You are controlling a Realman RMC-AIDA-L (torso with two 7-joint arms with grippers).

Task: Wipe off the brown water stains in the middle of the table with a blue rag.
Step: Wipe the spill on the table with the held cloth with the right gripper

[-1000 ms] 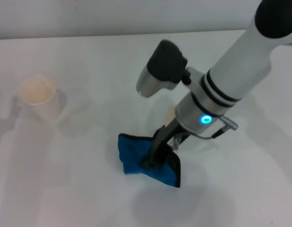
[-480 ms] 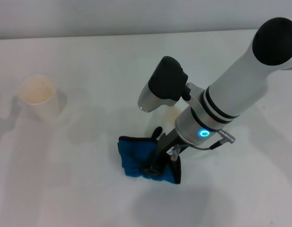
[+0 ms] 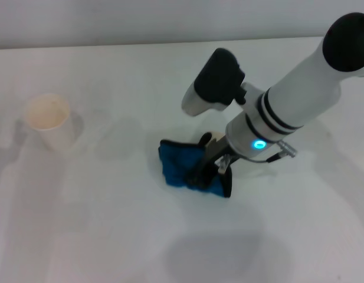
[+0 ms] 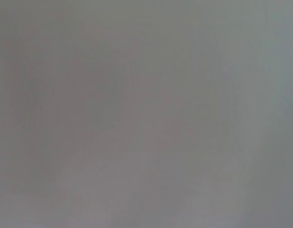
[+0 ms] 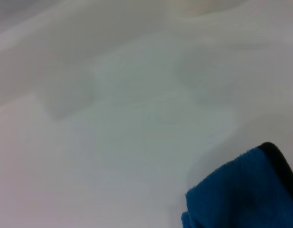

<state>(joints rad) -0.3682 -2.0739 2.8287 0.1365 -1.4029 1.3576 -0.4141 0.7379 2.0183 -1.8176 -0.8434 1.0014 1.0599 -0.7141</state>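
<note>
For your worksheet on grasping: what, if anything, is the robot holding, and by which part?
The right end effector pinches the blue rag near its middle, against the table.

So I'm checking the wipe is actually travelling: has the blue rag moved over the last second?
Yes. The blue rag, pressed down by the right gripper, has slid away from the robot and farther from the paper cup.
</note>
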